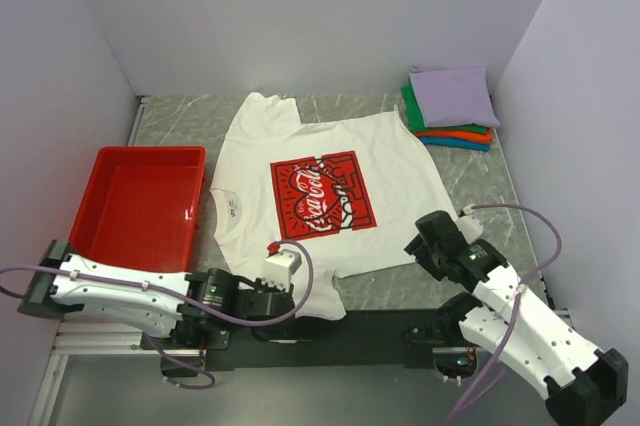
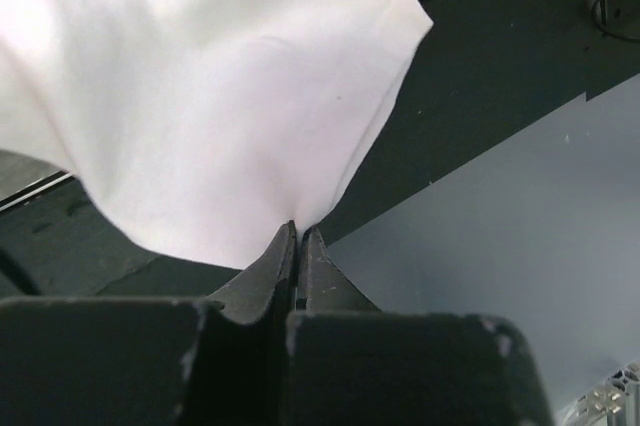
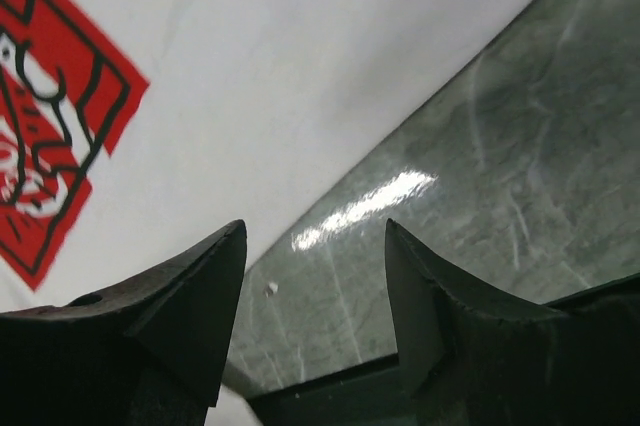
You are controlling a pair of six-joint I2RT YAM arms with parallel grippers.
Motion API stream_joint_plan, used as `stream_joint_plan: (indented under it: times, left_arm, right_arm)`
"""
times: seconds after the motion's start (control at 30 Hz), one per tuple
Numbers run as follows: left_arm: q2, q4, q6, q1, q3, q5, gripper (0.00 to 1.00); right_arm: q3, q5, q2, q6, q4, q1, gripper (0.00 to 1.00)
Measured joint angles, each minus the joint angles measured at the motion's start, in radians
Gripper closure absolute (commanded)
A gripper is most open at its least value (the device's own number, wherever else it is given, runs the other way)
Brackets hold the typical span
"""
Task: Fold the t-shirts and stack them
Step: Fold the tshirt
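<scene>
Surface: grey marbled tabletop (image 1: 465,171) enclosed by pale walls on three sides, with a dark rail along its near edge.
Main item: white t-shirt (image 1: 330,141) spread over the middle of the tabletop, collar toward the left of the overhead frame, red print (image 1: 323,195) facing up.
Stack: folded t-shirts (image 1: 450,116) in the upper right corner of the overhead frame, well apart from the tools; lavender tee (image 1: 452,94) on top, with green, orange and teal edges showing beneath it.
Container: red tray (image 1: 135,211) at the left of the frame, just beside the collar end of the white t-shirt.
Left arm: left tool (image 2: 300,231) at lower centre of the overhead frame, jaws pressed together on the near edge of the white t-shirt; in the wrist view the cloth fans out from the closed tips.
Right arm: right tool (image 3: 315,231) at lower right of the overhead frame, jaws apart with nothing between them; beneath it the shirt's edge meets bare tabletop.
</scene>
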Motion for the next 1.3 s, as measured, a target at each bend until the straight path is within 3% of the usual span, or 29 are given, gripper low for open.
stream_joint_plan:
  times: [0.37, 0.5, 0.93, 1.3]
  left_arm:
    - [-0.163, -0.064, 0.043, 0.0, -0.006, 0.075, 0.99]
    - [-0.223, -0.071, 0.079, -0.001, -0.005, 0.105, 1.0]
    - [-0.291, -0.113, 0.131, -0.001, -0.001, 0.13, 1.0]
    - [-0.312, -0.103, 0.15, -0.001, -0.001, 0.122, 1.0]
  right_arm:
    - [-0.032, -0.09, 0.107, -0.172, 0.127, -0.516, 0.36]
    - [-0.037, -0.126, 0.124, -0.227, 0.142, -0.642, 0.37]
    - [-0.037, -0.207, 0.264, -0.328, 0.196, -0.881, 0.39]
    - [0.005, -0.208, 0.39, -0.396, 0.256, -0.96, 0.42]
